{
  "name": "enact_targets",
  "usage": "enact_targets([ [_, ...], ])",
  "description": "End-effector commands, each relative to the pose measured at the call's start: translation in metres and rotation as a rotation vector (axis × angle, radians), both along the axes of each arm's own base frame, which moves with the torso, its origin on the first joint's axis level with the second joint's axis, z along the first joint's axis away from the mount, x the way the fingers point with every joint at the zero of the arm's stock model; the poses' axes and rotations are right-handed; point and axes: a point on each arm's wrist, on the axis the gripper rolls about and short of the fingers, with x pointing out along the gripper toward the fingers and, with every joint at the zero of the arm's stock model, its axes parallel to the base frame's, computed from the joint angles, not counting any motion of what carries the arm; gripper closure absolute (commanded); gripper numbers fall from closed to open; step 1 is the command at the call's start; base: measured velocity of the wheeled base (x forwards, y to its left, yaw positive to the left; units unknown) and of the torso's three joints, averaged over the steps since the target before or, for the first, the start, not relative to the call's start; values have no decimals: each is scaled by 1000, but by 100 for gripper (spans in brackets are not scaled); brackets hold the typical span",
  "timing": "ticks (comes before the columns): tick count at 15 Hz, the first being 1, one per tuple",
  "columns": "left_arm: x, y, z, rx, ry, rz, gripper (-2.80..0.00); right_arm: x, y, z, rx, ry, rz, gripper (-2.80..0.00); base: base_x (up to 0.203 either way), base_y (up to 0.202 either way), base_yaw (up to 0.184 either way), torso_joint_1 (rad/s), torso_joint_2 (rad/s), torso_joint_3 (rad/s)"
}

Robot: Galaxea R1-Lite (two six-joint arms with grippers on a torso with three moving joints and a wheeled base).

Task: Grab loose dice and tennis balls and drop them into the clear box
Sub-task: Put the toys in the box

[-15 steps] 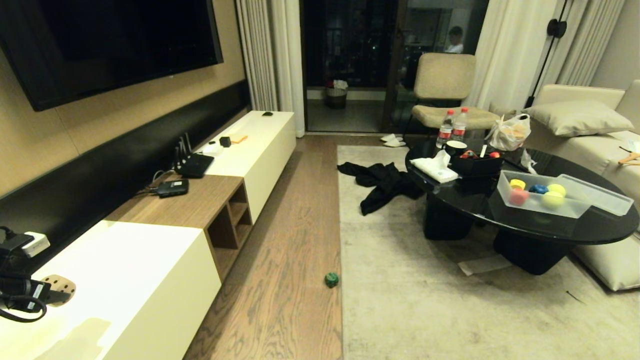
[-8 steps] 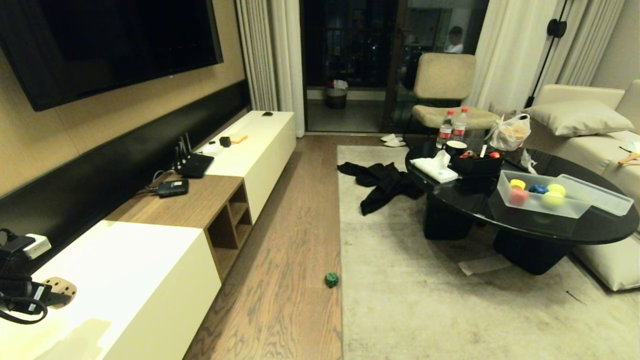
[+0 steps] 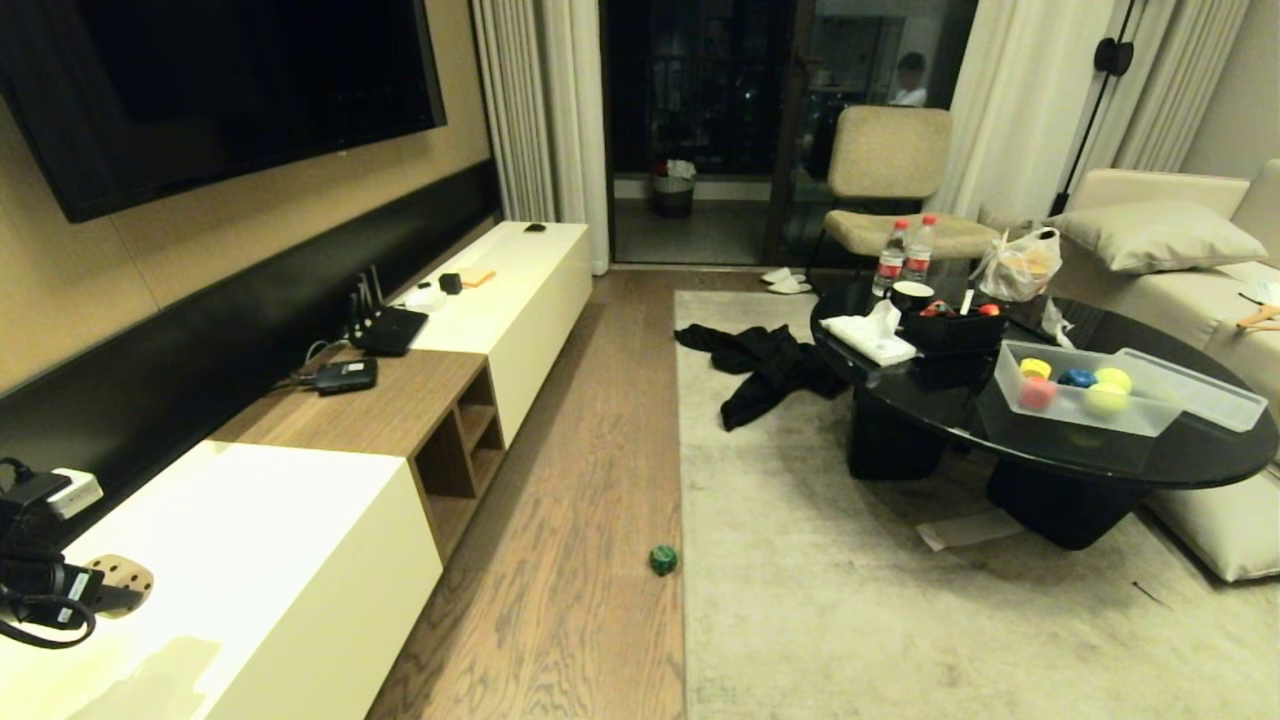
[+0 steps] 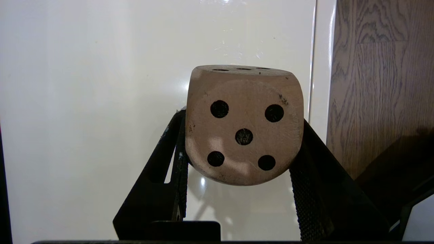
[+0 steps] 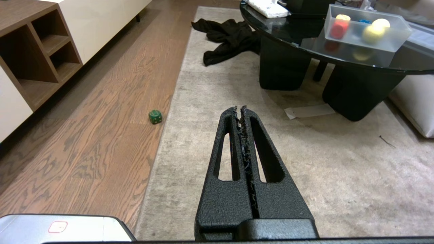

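Tan die (image 4: pixel 244 125), five pips facing the wrist camera, sits clamped between the fingers of the left gripper (image 4: pixel 239 149) above the white TV cabinet (image 3: pixel 260 560). The right gripper (image 5: pixel 242 113) hangs pressed shut and empty over the rug (image 5: pixel 305 176). The pickup looks done; next comes the carry across to the clear box (image 3: pixel 1085 395) on the black coffee table (image 3: pixel 1100 450), where other pieces already lie. A green die (image 3: pixel 663 560) waits on the wood floor.
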Motion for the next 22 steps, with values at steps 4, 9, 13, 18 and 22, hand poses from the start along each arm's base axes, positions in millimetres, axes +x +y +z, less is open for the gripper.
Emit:
enact_targets([
  [4,1,1,-1,1,1,-4,0,0,0,0,1,0,0,0,0,0,0,0,0,0],
  [9,1,0,-2,-2,4,-4,0,0,0,0,1,0,0,0,0,0,0,0,0,0],
  [13,1,0,-2,-1,4,-6,0,0,0,0,1,0,0,0,0,0,0,0,0,0],
  [18,0,0,-1,-2,1,-6,0,0,0,0,12,0,0,0,0,0,0,0,0,0],
  [22,-2,-1,4,6,-13,-6,0,0,0,0,12,0,0,0,0,0,0,0,0,0],
])
